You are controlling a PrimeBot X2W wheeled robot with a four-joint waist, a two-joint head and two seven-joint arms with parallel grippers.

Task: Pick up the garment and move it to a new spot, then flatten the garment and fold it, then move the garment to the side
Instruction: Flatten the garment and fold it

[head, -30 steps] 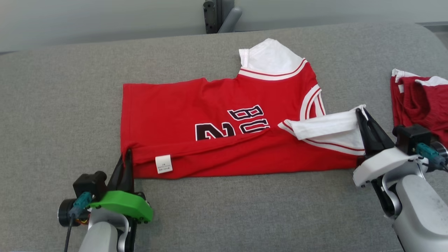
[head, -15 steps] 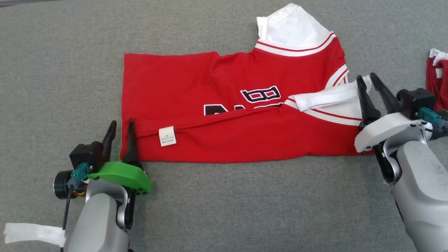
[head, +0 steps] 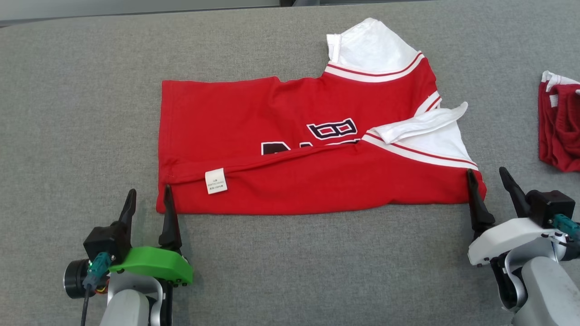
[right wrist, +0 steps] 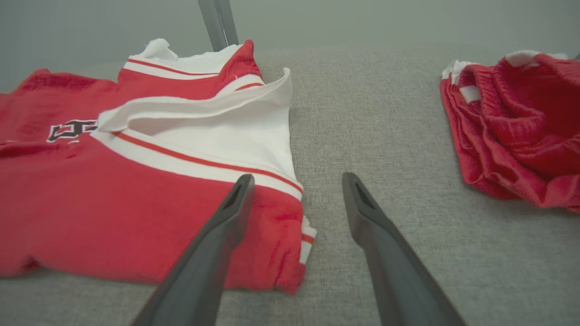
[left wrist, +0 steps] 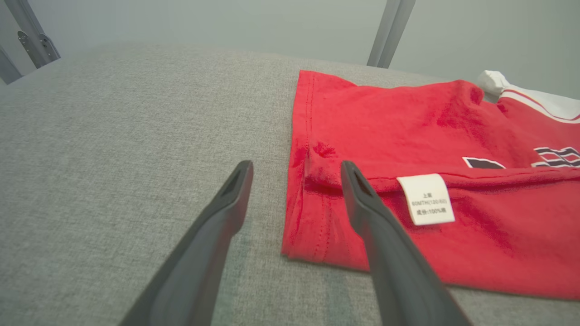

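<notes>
The garment (head: 290, 136) is a red jersey with white sleeves, lying on the grey surface with its near long edge folded up over the black lettering. A white label (head: 215, 180) shows on the folded flap. My left gripper (head: 148, 195) stands open at the garment's near left corner (left wrist: 312, 226), one finger over the hem, nothing held. My right gripper (head: 488, 178) stands open at the near right corner (right wrist: 290, 253), its left finger over the red cloth (right wrist: 136, 208), holding nothing.
A second red garment (head: 559, 127) with white trim lies bunched at the right edge, also in the right wrist view (right wrist: 521, 127). The grey padded surface (head: 317, 262) spreads wide before the grippers. A pale wall stands behind.
Both grippers have opened and let go of the garment's folded edge, then drawn back toward me to its near corners. The camera also shifted.
</notes>
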